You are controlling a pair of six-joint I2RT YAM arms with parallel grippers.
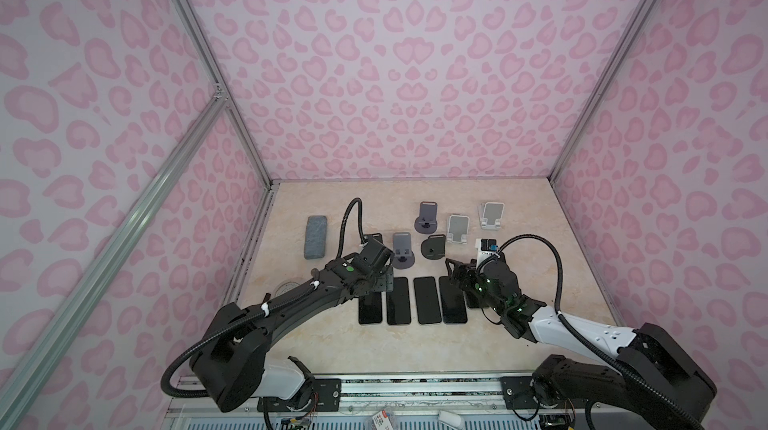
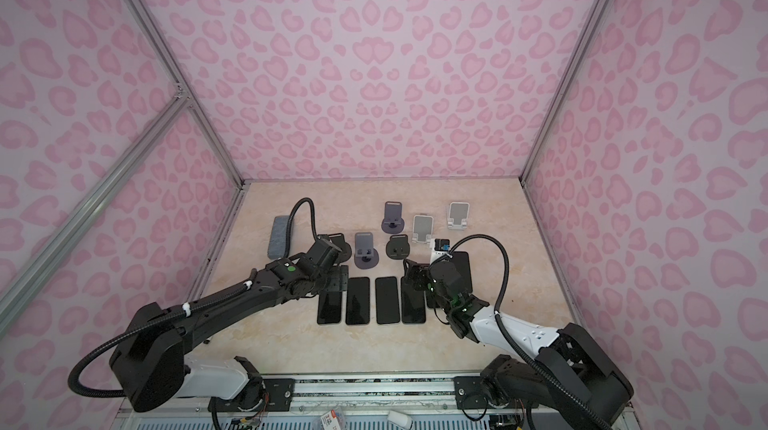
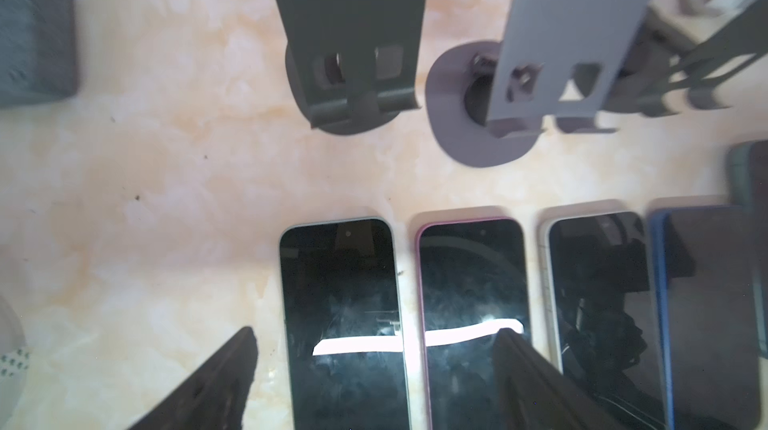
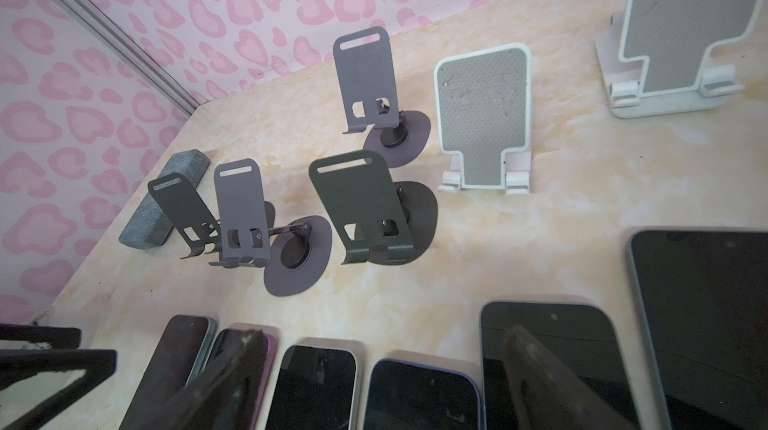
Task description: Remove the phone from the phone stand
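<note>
Several dark-screened phones lie flat in a row at the table's front. The leftmost phone (image 3: pixel 340 303) (image 1: pixel 370 310) has a pale green rim. My left gripper (image 3: pixel 376 349) (image 1: pixel 380 282) hovers open over it, one finger beside its outer edge and the other above the pink-rimmed phone (image 3: pixel 469 282), holding nothing. Just behind stands a dark phone stand (image 3: pixel 353 33) (image 2: pixel 336 241), empty. My right gripper (image 4: pixel 382 349) (image 1: pixel 455 272) is open above the phones at the row's right end, empty. Every stand in view is empty.
More stands fill the back: grey-purple (image 1: pixel 402 251), dark (image 1: pixel 433 247), purple (image 1: pixel 427 216) and two white ones (image 1: pixel 458 229) (image 1: pixel 492 214). A grey block (image 1: pixel 315 237) lies at the left. A large dark slab (image 4: pixel 706 324) sits near my right arm.
</note>
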